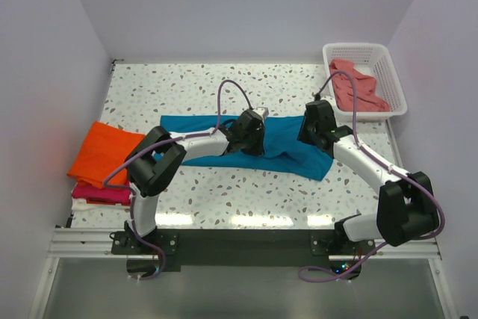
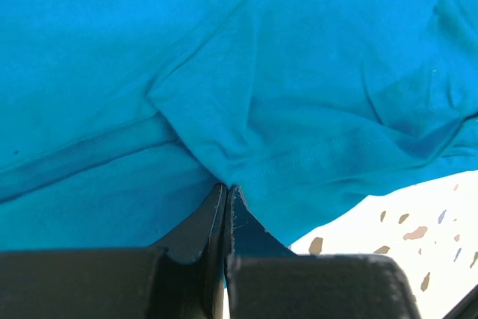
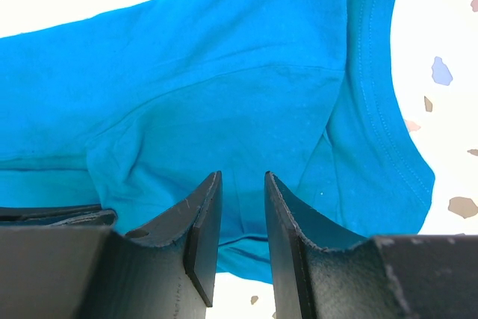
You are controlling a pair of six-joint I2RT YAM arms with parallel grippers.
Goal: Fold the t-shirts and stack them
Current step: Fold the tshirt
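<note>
Teal-blue cloth t-shirt (image 1: 282, 141) lies spread on the speckled worktop (image 1: 172, 87) beneath both sets of fingers. The left fingers (image 2: 220, 199) are pressed together, pinching a hemmed fold at their tips. The right fingers (image 3: 215, 188) stand narrowly apart over the cloth, gripping nothing. Well left of the left fingers, a folded bright orange t-shirt (image 1: 104, 151) rests on a magenta-red t-shirt (image 1: 101, 193). Beyond the right fingers, a salmon-pink t-shirt (image 1: 358, 86) sits in a white lattice basket (image 1: 394, 72).

Left hand (image 2: 225, 188) pinched closed, right hand (image 3: 243, 178) jaws apart
</note>
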